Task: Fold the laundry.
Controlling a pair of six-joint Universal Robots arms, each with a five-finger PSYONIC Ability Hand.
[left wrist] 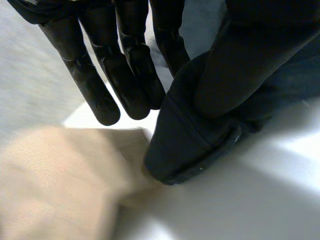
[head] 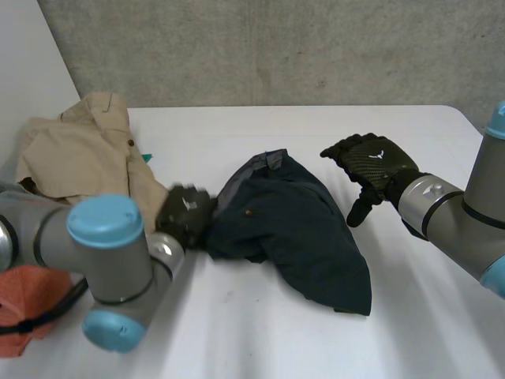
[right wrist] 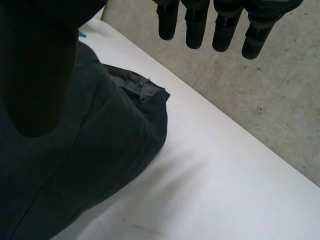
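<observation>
A dark navy garment (head: pixel 296 229) lies crumpled in the middle of the white table (head: pixel 237 324). My left hand (head: pixel 185 215) is at the garment's left edge. In the left wrist view its thumb (left wrist: pixel 250 60) presses a fold of the dark cloth (left wrist: pixel 190 140) towards its fingers (left wrist: pixel 125 70), pinching that edge. My right hand (head: pixel 371 164) hovers open just right of the garment's far end, with nothing in it. In the right wrist view its straight fingers (right wrist: pixel 220 25) hang above the table's far edge, and the navy cloth (right wrist: pixel 100 150) lies under the thumb side.
A beige garment (head: pixel 79 150) lies spread at the table's far left, its corner (left wrist: pixel 55 185) right beside my left hand's fingertips. An orange cloth item (head: pixel 24 304) sits at the near left behind my left arm. A grey wall (head: pixel 276 47) runs behind the table.
</observation>
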